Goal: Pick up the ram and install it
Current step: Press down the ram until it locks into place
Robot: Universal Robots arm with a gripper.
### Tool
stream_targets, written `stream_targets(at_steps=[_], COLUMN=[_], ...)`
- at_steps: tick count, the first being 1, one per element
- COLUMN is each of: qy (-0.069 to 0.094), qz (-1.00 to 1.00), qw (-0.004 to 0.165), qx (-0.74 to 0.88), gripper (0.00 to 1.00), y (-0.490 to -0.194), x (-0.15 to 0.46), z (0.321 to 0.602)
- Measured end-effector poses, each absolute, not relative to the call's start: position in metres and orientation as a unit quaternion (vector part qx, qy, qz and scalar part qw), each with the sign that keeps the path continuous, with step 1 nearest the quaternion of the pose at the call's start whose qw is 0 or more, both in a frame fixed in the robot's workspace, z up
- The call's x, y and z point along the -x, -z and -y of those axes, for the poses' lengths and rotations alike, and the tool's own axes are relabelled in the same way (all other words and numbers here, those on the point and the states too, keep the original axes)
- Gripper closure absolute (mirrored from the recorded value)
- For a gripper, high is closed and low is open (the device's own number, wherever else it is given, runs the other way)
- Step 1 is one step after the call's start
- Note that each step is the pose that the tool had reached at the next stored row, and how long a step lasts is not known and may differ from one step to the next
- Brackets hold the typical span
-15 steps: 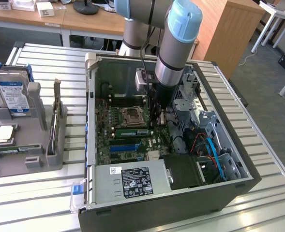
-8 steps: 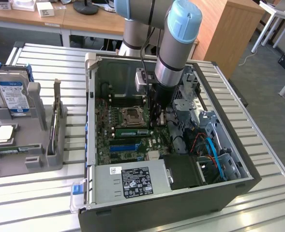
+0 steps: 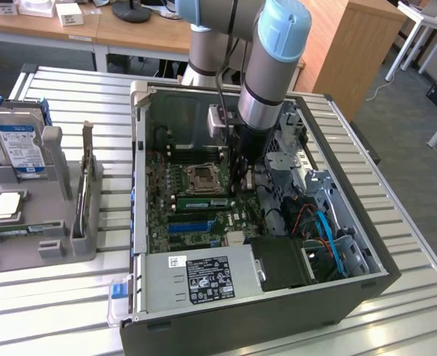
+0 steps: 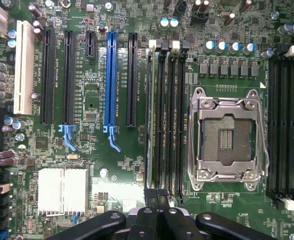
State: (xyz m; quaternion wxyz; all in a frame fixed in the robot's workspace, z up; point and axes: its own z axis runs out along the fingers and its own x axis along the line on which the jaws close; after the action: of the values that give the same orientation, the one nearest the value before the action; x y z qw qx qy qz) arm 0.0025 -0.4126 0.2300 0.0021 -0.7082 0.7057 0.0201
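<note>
The open computer case (image 3: 240,297) lies mid-tabletop (image 3: 77,297); a parts rack (image 3: 55,230) sits toward the exterior view's left edge, holding a hard drive (image 3: 19,148).

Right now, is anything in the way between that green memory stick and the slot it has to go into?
Nothing visible stands in the way. The ram already stands edge-on in the outermost of the memory slots beside the empty processor socket, with the shut gripper at one end of it.
</note>
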Motion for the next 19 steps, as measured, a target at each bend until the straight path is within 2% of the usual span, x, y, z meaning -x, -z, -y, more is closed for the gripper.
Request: stream_targets(at_steps=[9,19], qy=[-0.020,-0.020], qz=[-0.706,-0.706], qw=[0.002,0.002], qx=[0.708,0.708], gripper=[0.89,0.89], y=[-0.246,-0.246], x=[-0.003,0.013], z=[0.413,0.413])
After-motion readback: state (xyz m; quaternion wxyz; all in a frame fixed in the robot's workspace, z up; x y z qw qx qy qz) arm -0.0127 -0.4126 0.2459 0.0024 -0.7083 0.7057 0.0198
